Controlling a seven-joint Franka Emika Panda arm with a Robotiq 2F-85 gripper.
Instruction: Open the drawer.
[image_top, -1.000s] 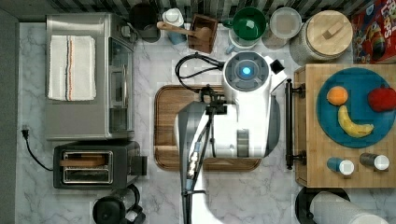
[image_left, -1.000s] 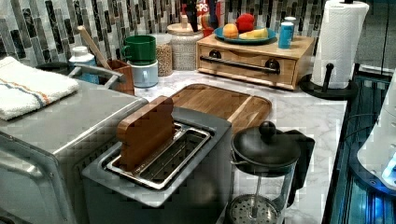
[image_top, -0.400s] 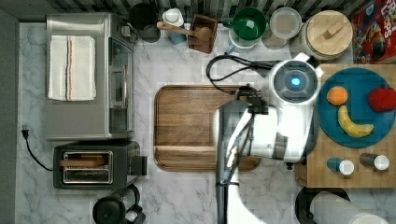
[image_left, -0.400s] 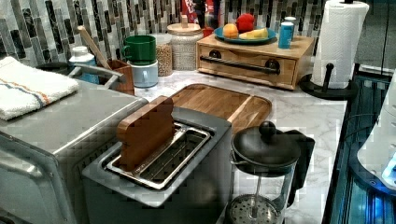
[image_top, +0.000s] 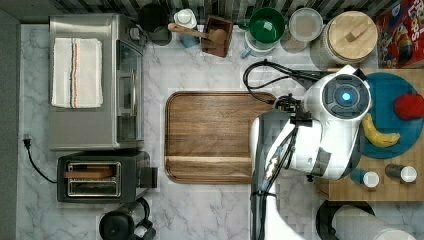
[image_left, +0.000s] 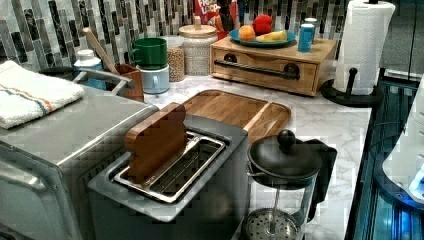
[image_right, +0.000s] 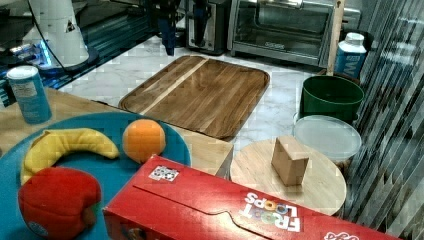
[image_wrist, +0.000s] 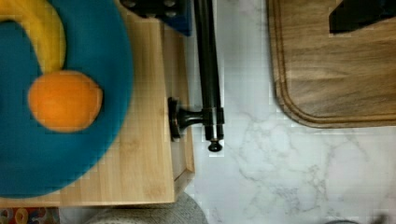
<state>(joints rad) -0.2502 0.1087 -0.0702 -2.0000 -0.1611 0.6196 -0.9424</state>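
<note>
White marble table (image_top: 210, 210) runs under a striped tile backsplash, crowded with kitchen things. At the right of the top view the white Panda arm (image_top: 325, 130) hangs over the light-wood cabinet (image_left: 272, 62), hiding its front edge. In the left view the drawer (image_left: 265, 70) sits at the upper centre of the frame, flush in the cabinet, with its long black bar handle (image_left: 257, 70) running across the front. The wrist view looks straight down on that handle's end and one mounting post, with marble beside it and the corner of the walnut cutting board (image_top: 210, 135) at the upper right of the frame. Dark parts at the wrist view's upper edge may belong to the jaws; I cannot tell whether they are wide or narrow.

On the cabinet rests a blue plate (image_right: 115, 175) carrying a banana (image_right: 65, 145), an orange (image_right: 144, 140) and a red apple (image_right: 57, 202). At the lower right of the right view lies a red cereal box (image_right: 240, 210) printed "FROOT LOOPS". A toaster oven (image_top: 95, 82) with a folded towel on it fills the upper left of the top view, a toaster (image_top: 100, 175) below it.
</note>
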